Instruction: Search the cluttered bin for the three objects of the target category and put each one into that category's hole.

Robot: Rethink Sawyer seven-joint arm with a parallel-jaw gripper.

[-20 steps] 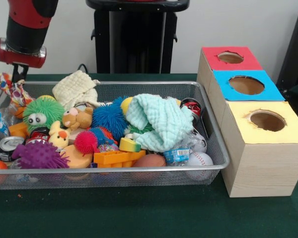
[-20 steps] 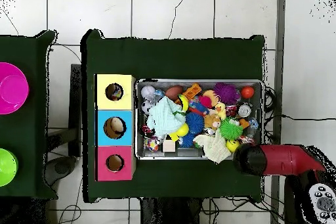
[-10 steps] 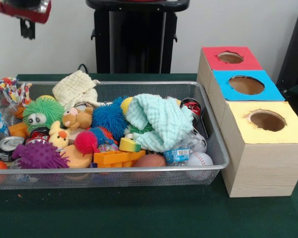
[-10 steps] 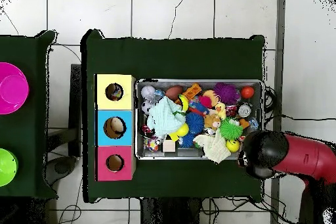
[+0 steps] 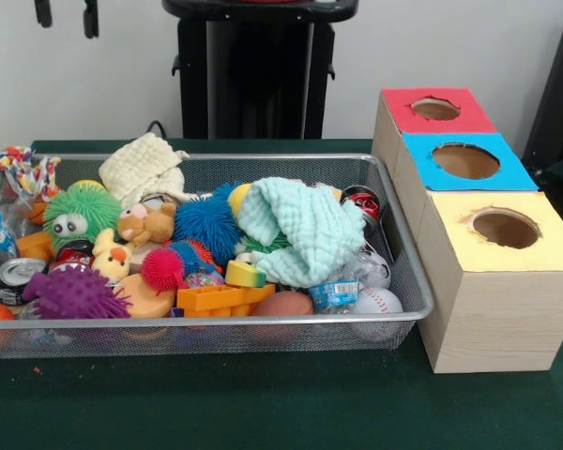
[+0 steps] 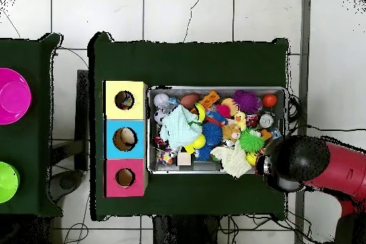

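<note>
My gripper (image 5: pixel 67 13) hangs high over the left end of the wire bin (image 5: pixel 263 321), with only its two dark fingertips showing; they stand apart, open and empty. In the bin lie a mint cloth (image 5: pixel 300 230), a cream cloth (image 5: pixel 143 167), green (image 5: pixel 80 216), blue (image 5: pixel 206 223), pink (image 5: pixel 162 268) and purple (image 5: pixel 73 292) spiky balls, a plush bear (image 5: pixel 147 223), a baseball (image 5: pixel 378 302) and a rope toy (image 5: pixel 21 169). The wooden box (image 5: pixel 493 309) has red (image 5: pixel 435 108), blue (image 5: pixel 465 160) and yellow (image 5: pixel 505 228) holes. From overhead, the red arm (image 6: pixel 314 166) covers the bin's (image 6: pixel 214 89) corner.
Drink cans (image 5: pixel 14 274) lie at the bin's left end and another (image 5: pixel 363 201) at the back right. Orange blocks (image 5: pixel 220 298) sit by the front wall. The black pedestal (image 5: pixel 258 66) stands behind the bin. Pink (image 6: pixel 13 96) and green (image 6: pixel 6 182) bowls rest on a side table.
The gripper has risen from beside the rope toy at the bin's left end up to the top edge. The rope toy has settled slightly lower.
</note>
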